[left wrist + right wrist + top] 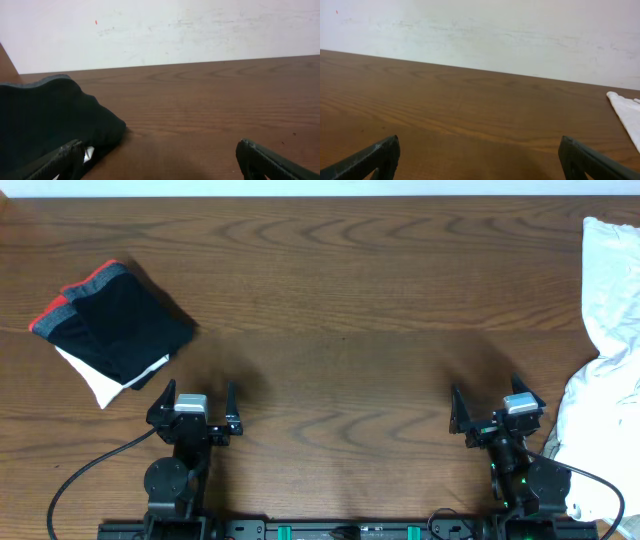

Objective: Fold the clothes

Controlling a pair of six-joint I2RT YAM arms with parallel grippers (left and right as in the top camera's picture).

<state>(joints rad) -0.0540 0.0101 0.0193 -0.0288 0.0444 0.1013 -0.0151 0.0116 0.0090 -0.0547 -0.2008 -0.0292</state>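
A crumpled white garment (pixel 612 310) lies in a heap along the table's right edge, running down to the front right corner. No lettering or tag shows on it. One corner of it shows at the right of the right wrist view (pixel 626 116). My left gripper (pixel 198 390) is open and empty near the front edge at the left; the left wrist view (pixel 160 161) shows bare wood between its fingers. My right gripper (pixel 487 394) is open and empty near the front edge, just left of the white heap, and its own view (pixel 480 156) also shows bare wood.
A folded stack of black, red and white clothes (pixel 115 325) lies at the far left, just beyond my left gripper; its black fold fills the left of the left wrist view (pixel 45 120). The brown wooden table (pixel 340 310) ends at a white wall behind.
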